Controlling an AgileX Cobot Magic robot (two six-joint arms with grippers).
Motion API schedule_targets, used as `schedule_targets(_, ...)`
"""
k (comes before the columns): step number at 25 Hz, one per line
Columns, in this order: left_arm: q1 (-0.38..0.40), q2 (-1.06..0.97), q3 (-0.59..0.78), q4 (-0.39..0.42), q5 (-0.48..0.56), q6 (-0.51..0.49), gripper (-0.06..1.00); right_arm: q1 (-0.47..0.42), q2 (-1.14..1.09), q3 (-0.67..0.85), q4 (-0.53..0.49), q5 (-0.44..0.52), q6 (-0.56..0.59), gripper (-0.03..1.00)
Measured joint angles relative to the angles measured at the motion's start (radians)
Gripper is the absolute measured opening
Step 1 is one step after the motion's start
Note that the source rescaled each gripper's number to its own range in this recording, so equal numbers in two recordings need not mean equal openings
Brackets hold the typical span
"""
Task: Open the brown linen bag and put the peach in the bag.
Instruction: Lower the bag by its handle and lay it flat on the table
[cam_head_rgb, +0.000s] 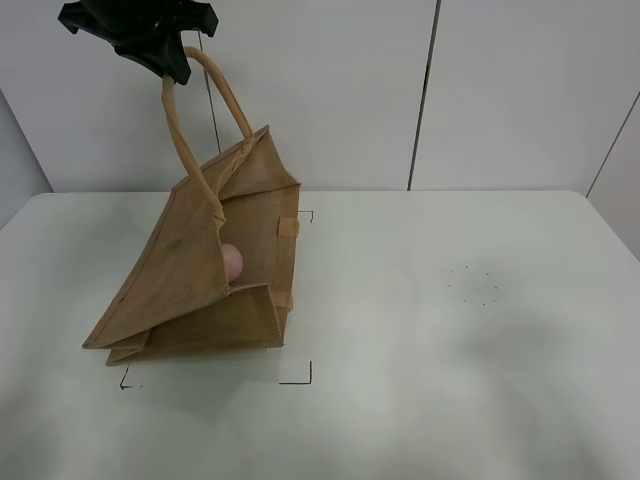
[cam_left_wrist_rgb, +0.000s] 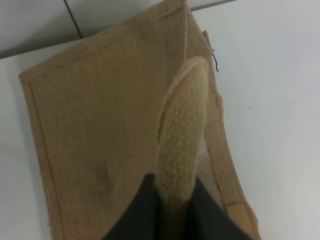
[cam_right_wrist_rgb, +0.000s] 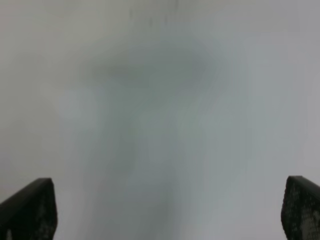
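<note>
brown linen bag (cam_head_rgb: 185, 270), handle (cam_head_rgb: 226, 97) in left claw (cam_head_rgb: 175, 62), peach (cam_head_rgb: 232, 262) inside

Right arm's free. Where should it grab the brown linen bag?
Pinch the brown linen bag at its lower rim, coming in low from the open-mouth side. The left gripper holds the handle up, leaving that thin straight edge exposed.

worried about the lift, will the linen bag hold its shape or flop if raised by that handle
Probably stiff: the brown linen bag shows flat panels while tilted up by one handle in the left tool. Its lower side is folded, so it may crease there. The peach inside may roll.
</note>
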Motion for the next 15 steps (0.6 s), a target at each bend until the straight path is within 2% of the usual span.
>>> schedule_targets(6,0.0,0.028,0.016,-0.001,0.0,0.0,0.0,0.0,-0.176,0.003,-0.016,0.0,0.022,1.0)
schedule_targets(15,0.0,0.149,0.136,-0.004,-0.02,0.0,0.0,0.0,-0.202,0.003,-0.034,0.0,0.048,1.0)
